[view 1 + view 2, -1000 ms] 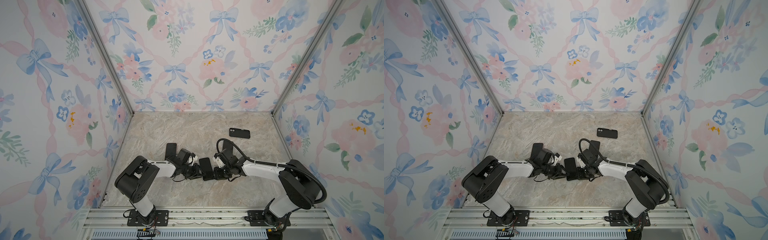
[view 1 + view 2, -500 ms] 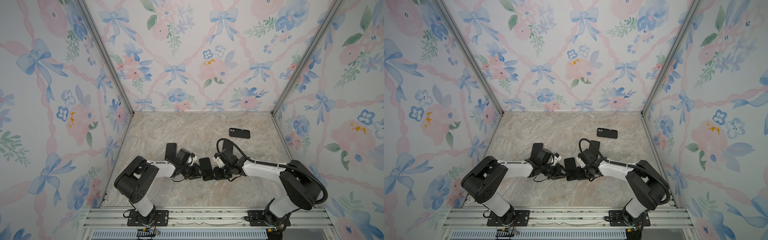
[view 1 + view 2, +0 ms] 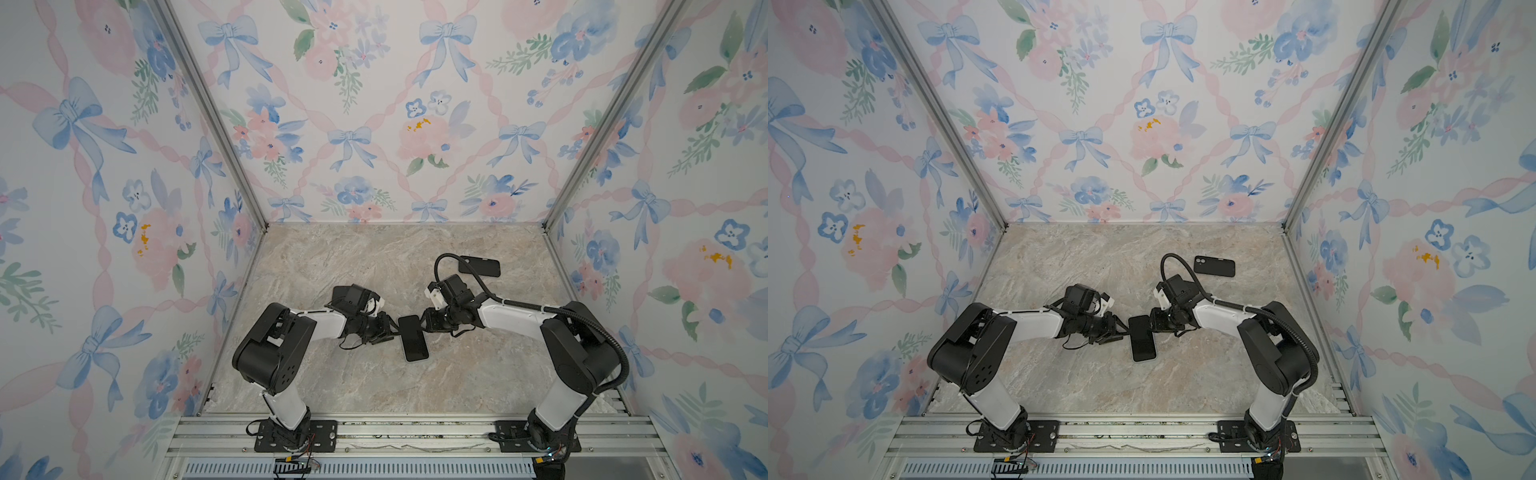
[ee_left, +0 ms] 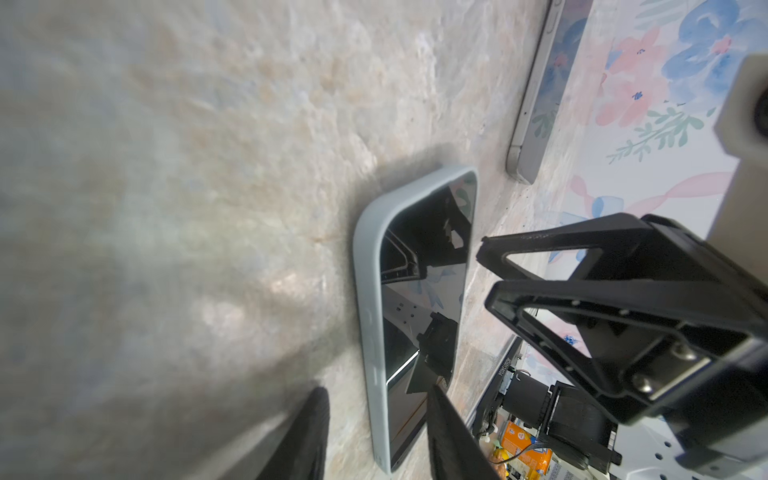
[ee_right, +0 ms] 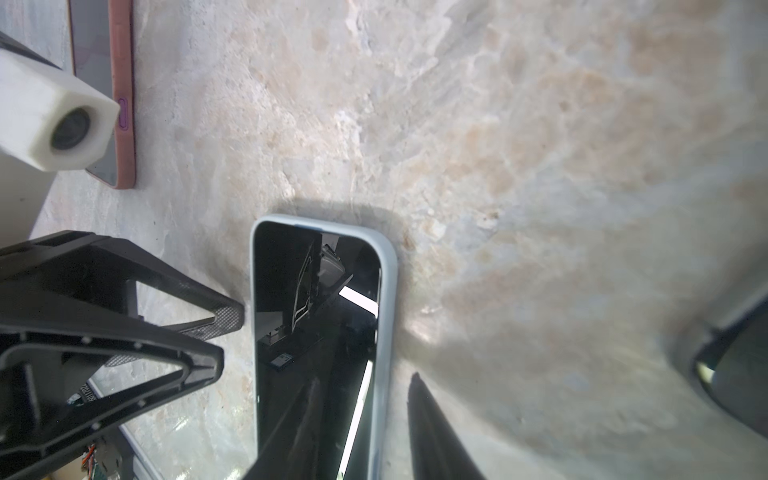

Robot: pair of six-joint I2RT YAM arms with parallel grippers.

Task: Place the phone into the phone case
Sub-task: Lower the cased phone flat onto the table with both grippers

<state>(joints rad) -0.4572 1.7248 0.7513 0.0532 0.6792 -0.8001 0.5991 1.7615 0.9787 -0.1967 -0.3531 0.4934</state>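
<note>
As left tool (image 3: 392, 333), right tool (image 3: 424, 326) flank it, phone (image 3: 414, 340) lies cased.

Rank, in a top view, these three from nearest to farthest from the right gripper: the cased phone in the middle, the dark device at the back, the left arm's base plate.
1. Cased phone: right beside the right gripper, in the middle.
2. Dark device: behind the gripper, toward the back right.
3. Left arm's base plate: far off, at the front left.
</note>
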